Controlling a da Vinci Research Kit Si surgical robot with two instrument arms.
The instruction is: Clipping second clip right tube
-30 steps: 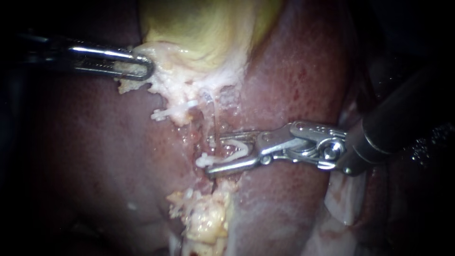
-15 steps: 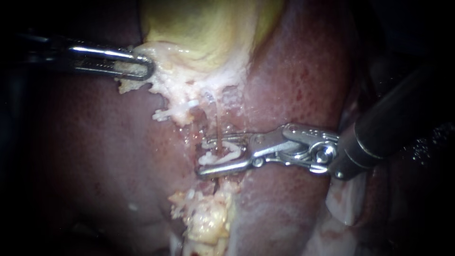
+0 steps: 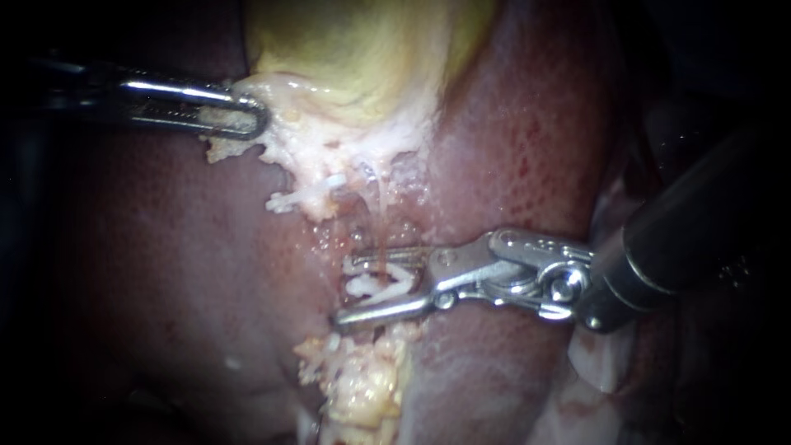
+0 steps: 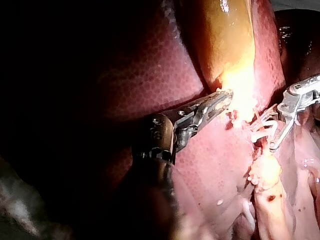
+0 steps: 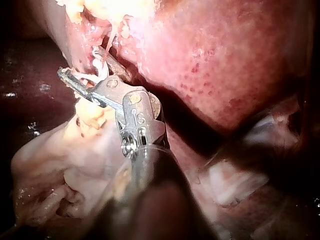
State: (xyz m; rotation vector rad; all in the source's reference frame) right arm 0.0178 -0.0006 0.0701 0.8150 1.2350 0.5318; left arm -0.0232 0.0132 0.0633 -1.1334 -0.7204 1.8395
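Upper left of the frame: my left instrument has its jaws clamped together on the pale tissue at the lower edge of the yellow gallbladder; I judge this grip is what holds the field taut. Just below and to the right, a seated clip lies white across that pale tissue. At centre, the right tube runs down as a thin glassy strand into the jaws of my right instrument, whose shaft enters from the right edge. Those jaws stand partly apart, both bearing on the loaded clip between them, with the tube crossing inside; I cannot tell whether the clip's tips reach past the tube's far side. The liver lies red behind and to the right; a fatty lump sits at lower centre, just under the lower jaw.

To do this well, I would check that the whole tube lies within the clip and that no liver or fat does; hold the jaws square across the tube and clear of the seated clip; leave the left pull even; then squeeze slowly until the clip locks, without twisting or dragging the strand, which looks thin enough to tear.
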